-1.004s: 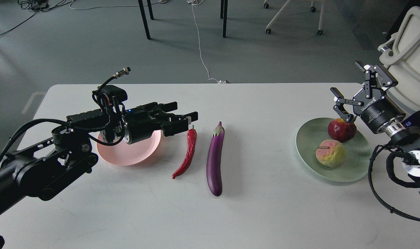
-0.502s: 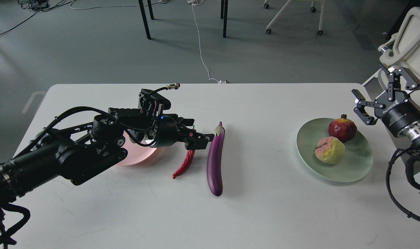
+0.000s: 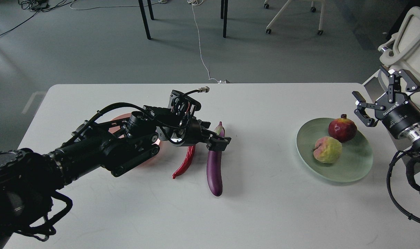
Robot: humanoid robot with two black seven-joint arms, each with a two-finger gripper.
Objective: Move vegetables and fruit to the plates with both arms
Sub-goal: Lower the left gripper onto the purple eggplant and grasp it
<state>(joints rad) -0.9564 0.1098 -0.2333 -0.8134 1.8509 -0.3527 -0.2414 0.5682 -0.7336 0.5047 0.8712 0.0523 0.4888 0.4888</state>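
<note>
The purple eggplant and the red chili pepper lie side by side at the table's middle. My left gripper is low over the eggplant's cap end, its open jaws on either side of it. The pink plate is mostly hidden behind my left arm. The pomegranate and the yellow-green apple-like fruit sit on the mint green plate at the right. My right gripper is open and empty, raised above and to the right of that plate.
The white table ends at its far edge behind the eggplant. A white chair stands at the right behind my right arm. Table legs, chair wheels and a white cable are on the floor beyond.
My left gripper has moved right, from over the pink plate past the chili to the eggplant's cap end. My right gripper has drawn back to the right.
</note>
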